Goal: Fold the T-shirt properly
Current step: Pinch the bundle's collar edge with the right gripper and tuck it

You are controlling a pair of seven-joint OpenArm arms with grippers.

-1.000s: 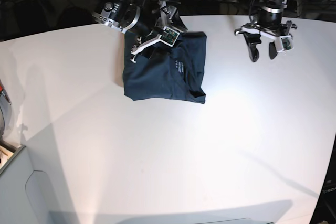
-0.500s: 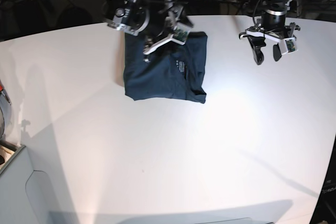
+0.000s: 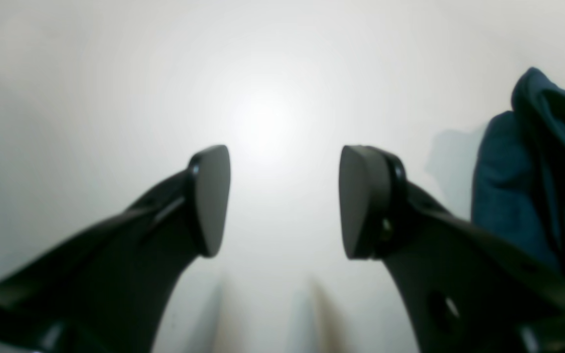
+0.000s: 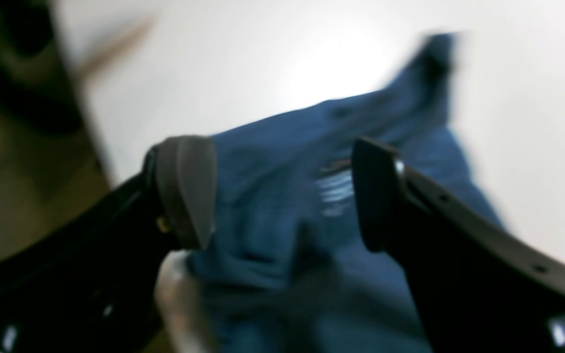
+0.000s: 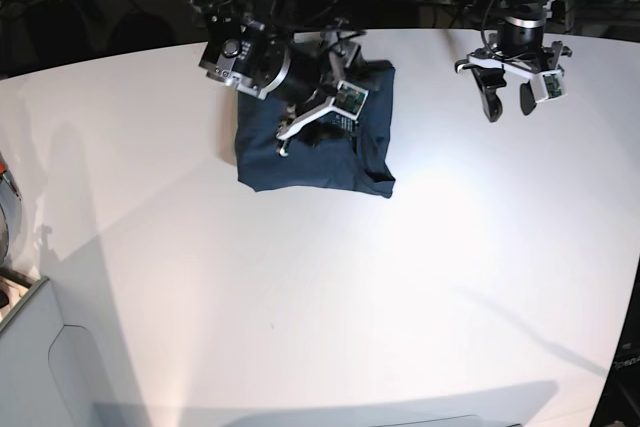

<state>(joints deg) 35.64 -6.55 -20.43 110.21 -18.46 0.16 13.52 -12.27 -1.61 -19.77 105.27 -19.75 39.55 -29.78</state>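
Since a second earlier, my right end effector [image 5: 318, 119] had swung from the T-shirt's [image 5: 300, 157] far edge to hang over its middle, while my left end effector [image 5: 507, 103] had barely shifted, sitting slightly farther from me. I saw the T-shirt lying folded into a rough square on the white table [image 5: 320, 297], toward the table's far side, its small white label [image 4: 334, 191] showing between the right fingers in the blurred wrist view. I had the right end effector [image 4: 282, 196] spread wide with nothing pinched, above the T-shirt [image 4: 282, 274] rather than on it. My left end effector [image 3: 282, 201] hung over bare table [image 3: 91, 98] well to one side of the T-shirt [image 3: 513, 196], its dark pads [image 3: 211, 198] wide apart and holding nothing.
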